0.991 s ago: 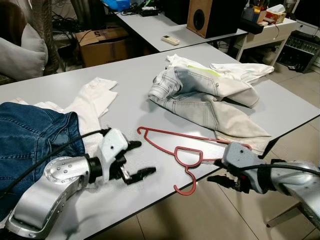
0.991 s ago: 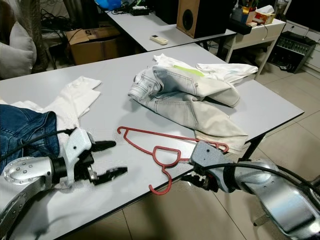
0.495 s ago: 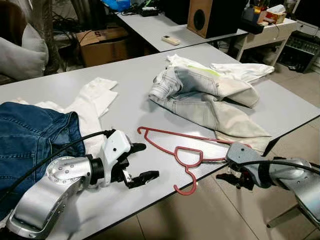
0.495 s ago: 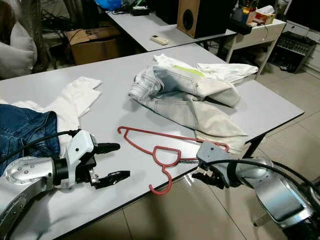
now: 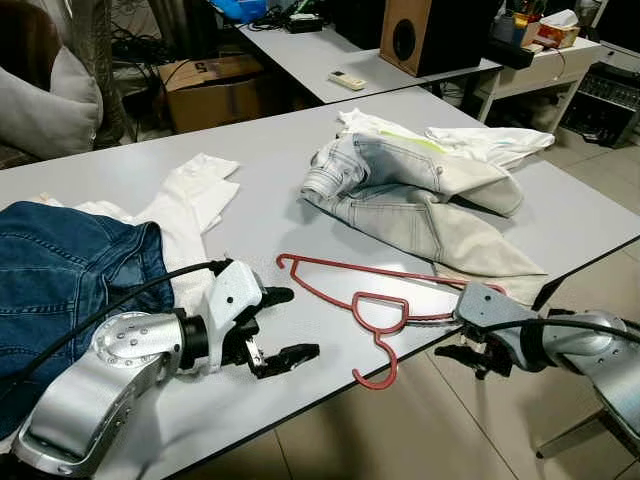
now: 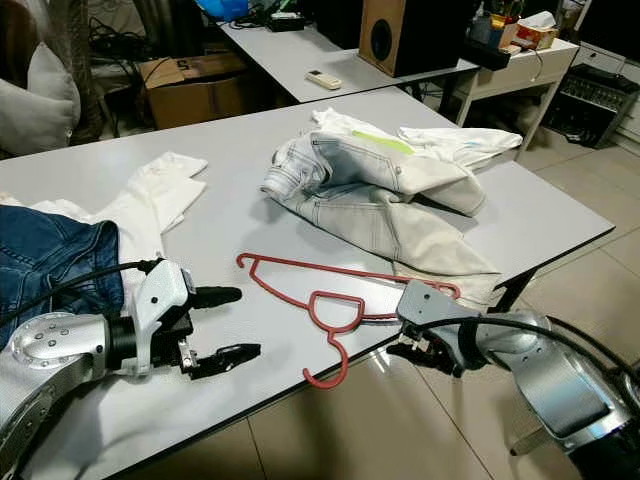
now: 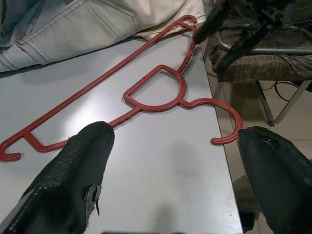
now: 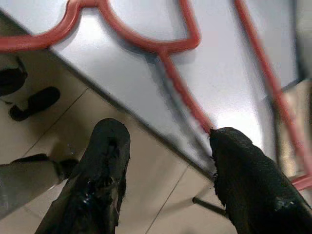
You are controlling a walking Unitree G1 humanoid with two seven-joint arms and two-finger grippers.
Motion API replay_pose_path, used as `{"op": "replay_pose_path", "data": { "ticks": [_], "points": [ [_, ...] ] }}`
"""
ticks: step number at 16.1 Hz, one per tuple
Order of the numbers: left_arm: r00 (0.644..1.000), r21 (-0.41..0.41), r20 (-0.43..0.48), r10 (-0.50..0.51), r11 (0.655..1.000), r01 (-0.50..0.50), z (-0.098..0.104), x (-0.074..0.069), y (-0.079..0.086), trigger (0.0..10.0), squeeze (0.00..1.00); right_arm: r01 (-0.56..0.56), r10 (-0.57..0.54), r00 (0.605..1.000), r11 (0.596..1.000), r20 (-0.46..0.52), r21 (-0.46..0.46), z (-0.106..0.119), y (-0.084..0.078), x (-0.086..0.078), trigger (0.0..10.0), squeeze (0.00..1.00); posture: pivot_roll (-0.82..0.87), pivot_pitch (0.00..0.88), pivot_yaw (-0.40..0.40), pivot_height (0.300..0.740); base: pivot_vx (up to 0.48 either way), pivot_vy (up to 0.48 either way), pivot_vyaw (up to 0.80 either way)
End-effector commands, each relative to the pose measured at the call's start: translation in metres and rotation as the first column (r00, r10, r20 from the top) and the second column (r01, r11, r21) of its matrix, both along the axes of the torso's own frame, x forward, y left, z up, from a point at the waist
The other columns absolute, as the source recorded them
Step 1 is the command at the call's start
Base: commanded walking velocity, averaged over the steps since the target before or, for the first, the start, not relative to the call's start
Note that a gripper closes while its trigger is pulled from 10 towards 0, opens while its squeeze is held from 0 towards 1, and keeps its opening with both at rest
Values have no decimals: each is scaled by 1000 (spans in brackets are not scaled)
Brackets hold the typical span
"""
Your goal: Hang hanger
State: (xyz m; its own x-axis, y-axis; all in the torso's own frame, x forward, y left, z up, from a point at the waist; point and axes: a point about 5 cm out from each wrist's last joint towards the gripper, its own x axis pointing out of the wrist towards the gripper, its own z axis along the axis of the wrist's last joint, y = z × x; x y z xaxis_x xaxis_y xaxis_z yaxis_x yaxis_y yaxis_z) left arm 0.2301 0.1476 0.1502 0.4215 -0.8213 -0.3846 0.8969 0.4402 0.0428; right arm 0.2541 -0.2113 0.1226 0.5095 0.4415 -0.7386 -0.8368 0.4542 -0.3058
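Left gripper (image 5: 272,325) hovers above the table (image 5: 270,215) near its front edge, fingers wide, empty. Right gripper (image 6: 412,352) sits at the front edge, fingers parted. Red hanger (image 5: 372,305) lies flat between them, hook overhanging the edge. Light jeans (image 5: 410,195) lie beyond.

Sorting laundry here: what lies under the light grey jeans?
A white garment pokes out beneath the light grey jeans, and the red hanger end reaches their hem. The rest underneath is covered.
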Motion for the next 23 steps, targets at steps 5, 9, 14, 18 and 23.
{"op": "replay_pose_path", "data": {
  "ticks": [5,9,14,18,23],
  "points": [
    [999,-12,8,-53,999,53,5,1,-7,10000,0,-10,14,996,999,87,-44,14,-5,12,10000,0,-157,0,10,740,0,0,0],
    [998,-12,11,-55,998,55,5,3,-7,10000,0,9,-4,998,997,62,-82,-12,-16,20,10000,0,-149,0,12,740,0,0,0],
    [999,-7,17,-37,999,37,7,4,-4,10000,0,4,-1,999,999,48,-53,-17,-16,26,0,0,-141,0,8,740,0,0,0],
    [999,-5,22,-29,1000,29,7,4,-3,10000,0,-18,20,999,999,46,-50,-19,-16,28,0,0,-137,0,6,740,0,0,0],
    [1000,-3,22,-19,1000,19,6,3,-3,10000,0,-27,29,999,999,43,-43,-20,-16,29,0,0,-137,0,-1,740,0,0,0]
  ]
}}
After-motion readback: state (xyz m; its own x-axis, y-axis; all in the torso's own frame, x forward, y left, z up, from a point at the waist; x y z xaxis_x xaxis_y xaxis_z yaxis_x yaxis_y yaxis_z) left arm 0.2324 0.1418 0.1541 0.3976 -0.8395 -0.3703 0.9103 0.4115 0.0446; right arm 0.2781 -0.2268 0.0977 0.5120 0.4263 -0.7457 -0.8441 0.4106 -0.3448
